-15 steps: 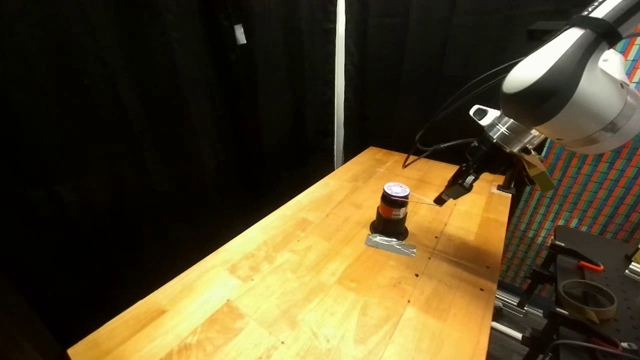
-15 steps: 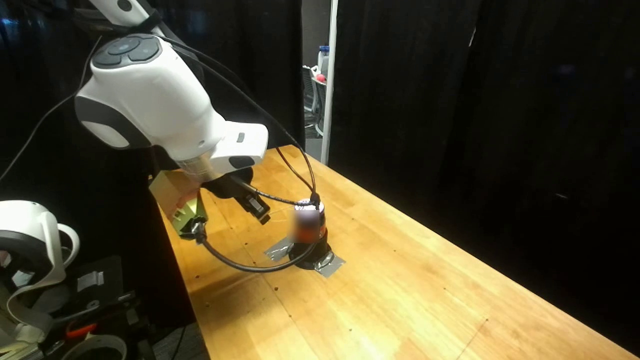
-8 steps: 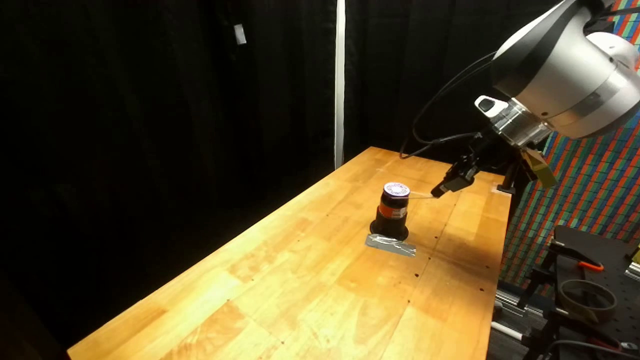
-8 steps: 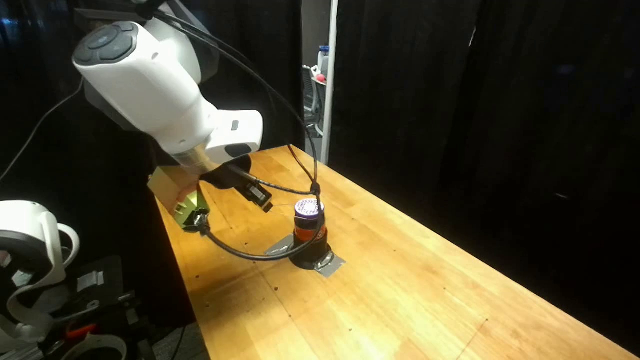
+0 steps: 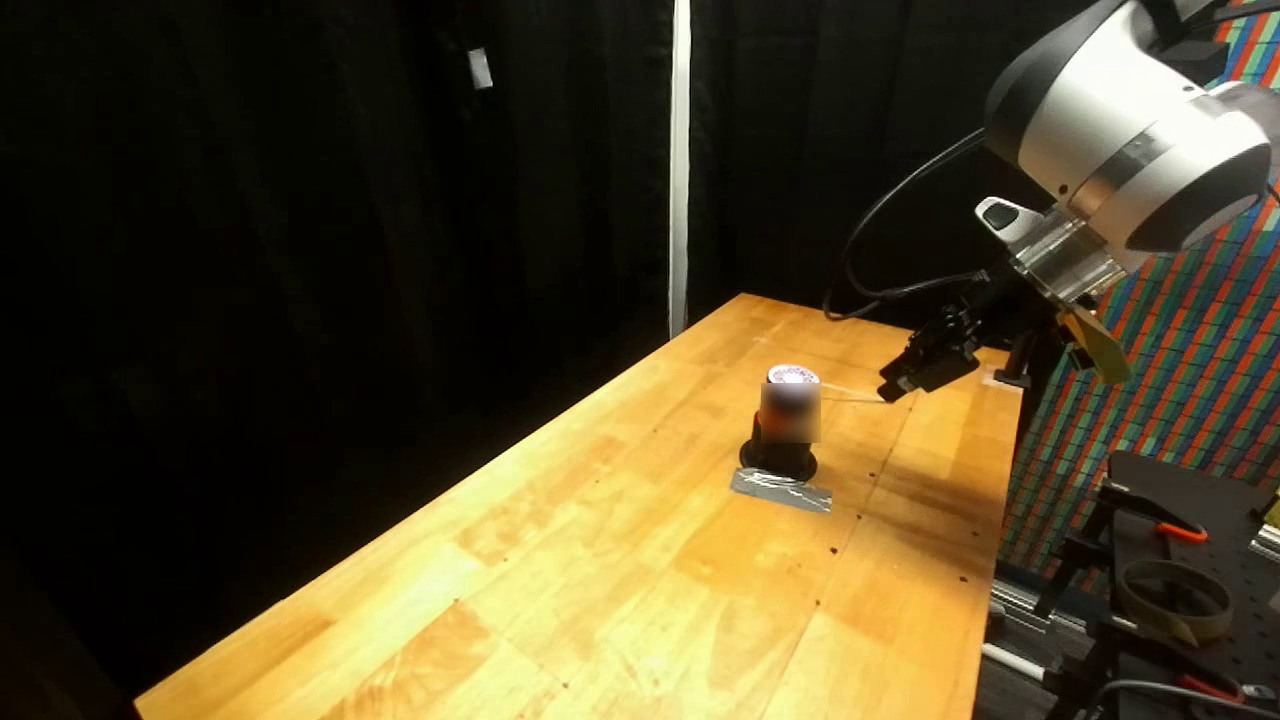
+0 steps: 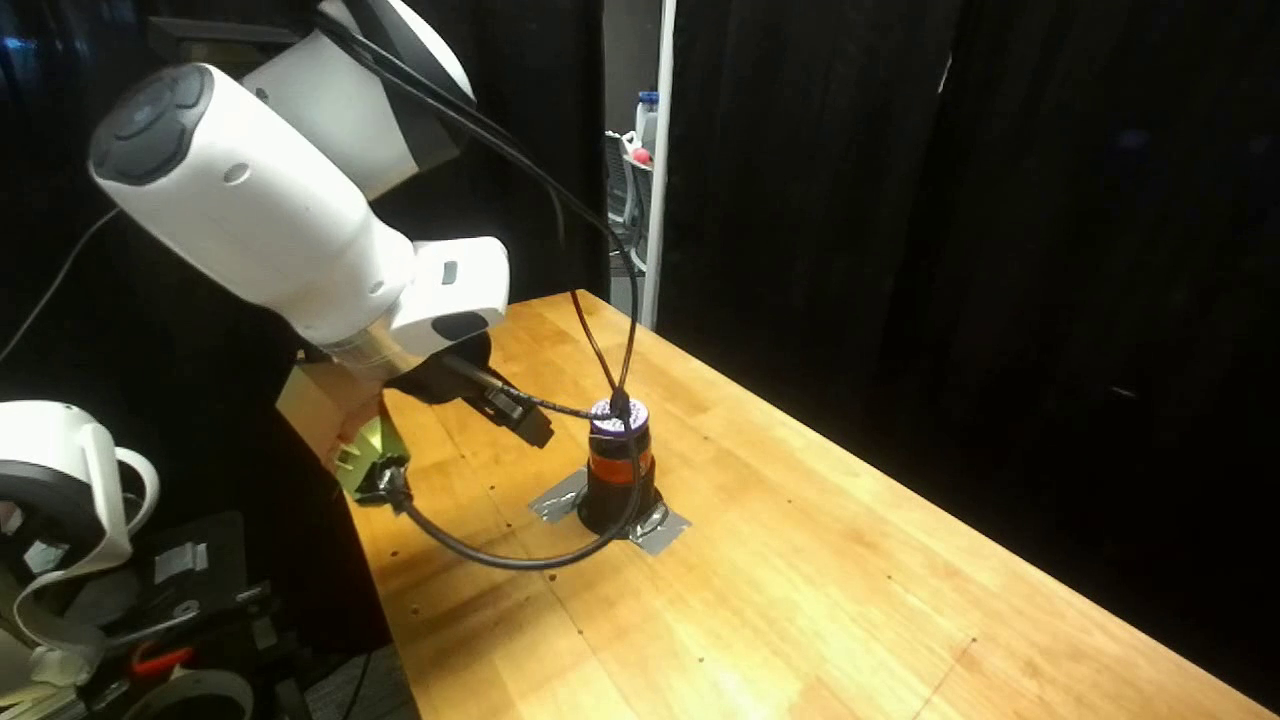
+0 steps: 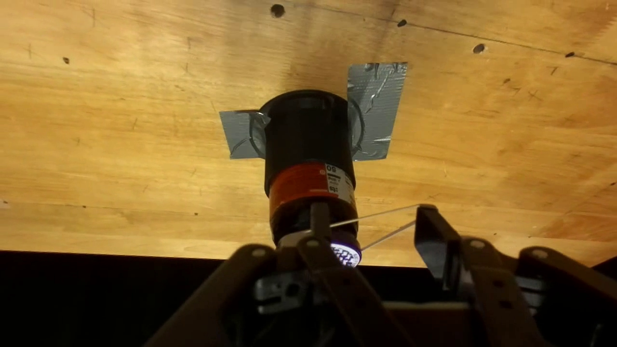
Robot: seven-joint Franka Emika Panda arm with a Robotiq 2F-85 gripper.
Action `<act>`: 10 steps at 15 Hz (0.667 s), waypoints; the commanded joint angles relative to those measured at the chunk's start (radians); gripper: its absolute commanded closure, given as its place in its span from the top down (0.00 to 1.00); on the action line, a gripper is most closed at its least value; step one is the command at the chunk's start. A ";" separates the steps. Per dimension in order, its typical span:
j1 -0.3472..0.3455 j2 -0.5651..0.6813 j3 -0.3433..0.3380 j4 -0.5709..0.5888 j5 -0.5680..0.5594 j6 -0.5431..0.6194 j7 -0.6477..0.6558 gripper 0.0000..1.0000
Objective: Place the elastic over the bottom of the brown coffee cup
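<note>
Thin pale elastic (image 7: 388, 235) is stretched from the spread black claw (image 7: 373, 213) to the upright dark-brown, orange-banded cylindrical cup (image 7: 308, 185) ahead

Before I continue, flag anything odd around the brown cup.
The elastic looks askew, likely mid-task: it stretches sideways from the brown cup to one fingertip of the open gripper. In an exterior view, a cable passes in front of the cup; contact unclear.

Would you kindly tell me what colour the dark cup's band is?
The band is orange with a white printed patch, clearest in the wrist view.
</note>
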 commanded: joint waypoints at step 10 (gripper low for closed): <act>-0.244 0.007 -0.003 -0.123 0.381 -0.409 -0.583 1.00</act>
